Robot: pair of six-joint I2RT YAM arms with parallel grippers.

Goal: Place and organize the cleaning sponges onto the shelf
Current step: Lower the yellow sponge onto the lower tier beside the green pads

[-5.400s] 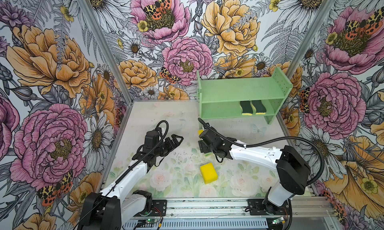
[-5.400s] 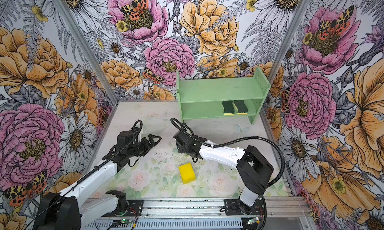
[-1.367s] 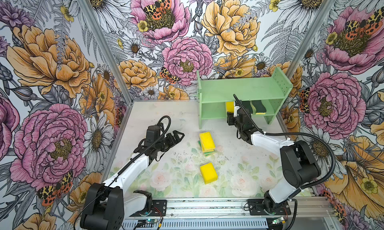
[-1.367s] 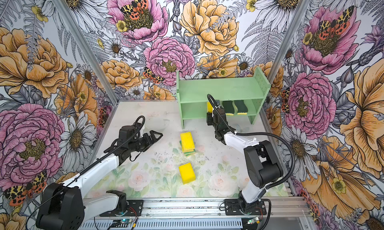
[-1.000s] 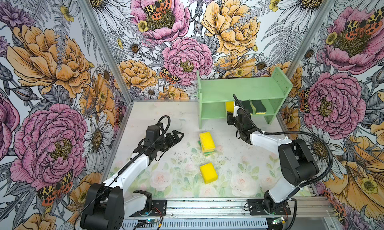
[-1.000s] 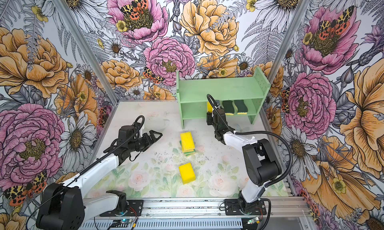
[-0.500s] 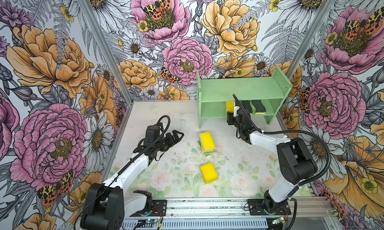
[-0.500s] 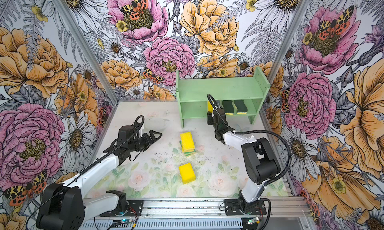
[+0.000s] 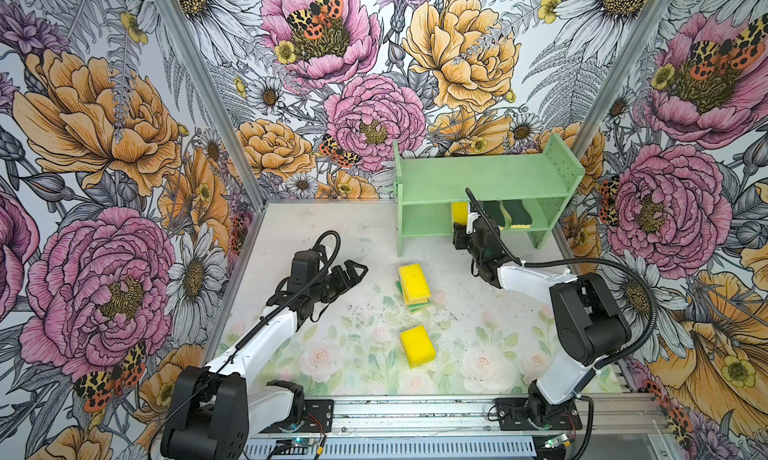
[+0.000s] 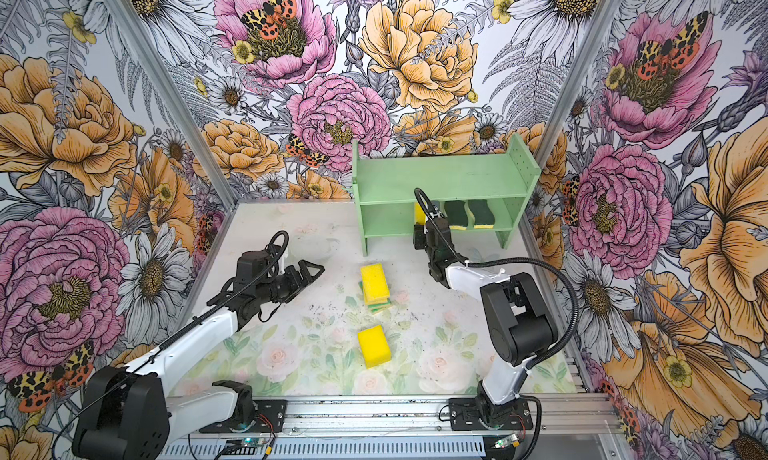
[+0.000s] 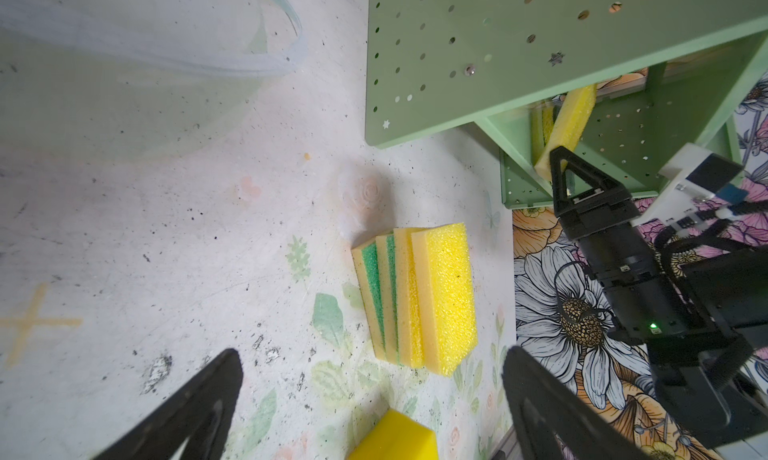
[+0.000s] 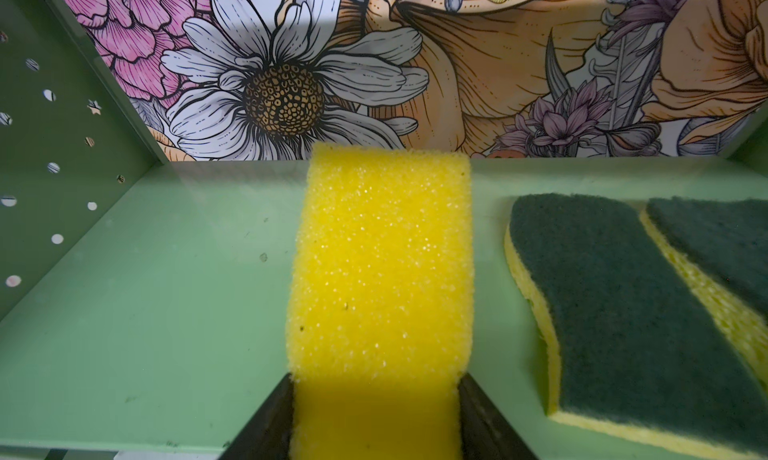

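Yellow sponge (image 12: 380, 270) clamped between the right fingers (image 12: 482, 424) — jutting out over the shelf (image 12: 166, 312).

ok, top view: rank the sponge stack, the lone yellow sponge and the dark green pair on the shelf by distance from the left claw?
From the left claw, in a top view:
1. sponge stack, in the middle, just beyond the open claw.
2. lone yellow sponge, toward the front.
3. dark green pair, on the shelf's lower tier, back right.
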